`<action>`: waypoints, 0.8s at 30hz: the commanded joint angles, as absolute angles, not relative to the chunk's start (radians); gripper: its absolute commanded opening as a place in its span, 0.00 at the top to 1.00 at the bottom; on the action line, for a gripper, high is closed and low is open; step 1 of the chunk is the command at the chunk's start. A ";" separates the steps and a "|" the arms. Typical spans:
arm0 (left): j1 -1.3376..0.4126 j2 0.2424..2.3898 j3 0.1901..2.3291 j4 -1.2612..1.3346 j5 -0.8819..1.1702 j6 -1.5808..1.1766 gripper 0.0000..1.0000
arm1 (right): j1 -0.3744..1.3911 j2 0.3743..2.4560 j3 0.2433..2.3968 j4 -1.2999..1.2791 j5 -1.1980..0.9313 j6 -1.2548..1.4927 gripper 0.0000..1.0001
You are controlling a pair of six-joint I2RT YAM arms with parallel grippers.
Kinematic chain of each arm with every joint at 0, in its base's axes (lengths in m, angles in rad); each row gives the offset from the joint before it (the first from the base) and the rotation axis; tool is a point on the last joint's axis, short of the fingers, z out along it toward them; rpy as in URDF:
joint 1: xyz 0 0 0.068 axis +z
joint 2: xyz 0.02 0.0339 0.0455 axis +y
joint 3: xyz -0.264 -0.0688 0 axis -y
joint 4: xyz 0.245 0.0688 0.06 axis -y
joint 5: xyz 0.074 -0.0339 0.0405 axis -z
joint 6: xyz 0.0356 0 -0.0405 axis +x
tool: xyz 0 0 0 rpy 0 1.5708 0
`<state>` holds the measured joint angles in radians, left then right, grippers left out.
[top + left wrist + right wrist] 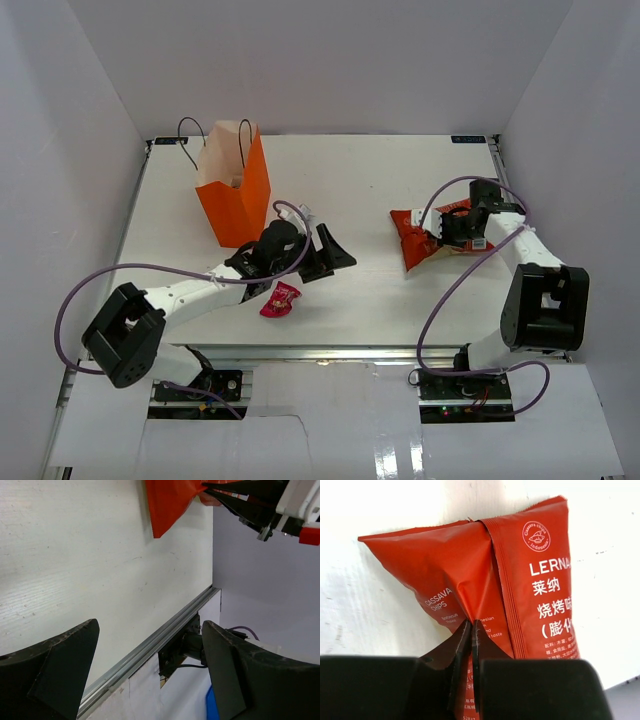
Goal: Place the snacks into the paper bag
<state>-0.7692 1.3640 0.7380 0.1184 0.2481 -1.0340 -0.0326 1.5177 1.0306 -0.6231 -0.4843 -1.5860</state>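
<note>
The orange paper bag stands upright at the back left, its mouth open. The red-orange chip bag lies on the table at the right. My right gripper is shut on a fold of it; the right wrist view shows the jaws pinched tight on the chip bag. My left gripper is open and empty, just right of the paper bag. A pink wrapped candy lies beside the left arm. In the left wrist view the chip bag's corner shows at the top. The other candies are out of view.
The table's metal front edge runs diagonally below my left gripper. White walls close in the table on three sides. The right arm's fingers show at the top of the left wrist view.
</note>
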 commanded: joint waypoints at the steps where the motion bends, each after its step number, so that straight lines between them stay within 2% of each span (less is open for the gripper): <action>1: -0.776 1.377 0.802 0.152 0.230 -1.066 0.05 | -0.038 1.459 1.026 -0.718 -0.621 -1.528 0.92; 13: -0.781 1.603 1.006 0.152 0.236 -1.144 0.05 | -0.035 1.384 1.055 -0.779 -0.871 -1.324 0.92; 24: -0.792 1.709 1.071 0.153 0.247 -1.175 0.05 | -0.015 1.359 1.034 -0.697 -1.000 -1.134 0.92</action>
<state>-0.7853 1.7069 1.0279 0.1421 0.2329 -1.1564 -0.0242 1.3945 1.0306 -0.7475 -0.8959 -1.2098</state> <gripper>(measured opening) 0.942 0.080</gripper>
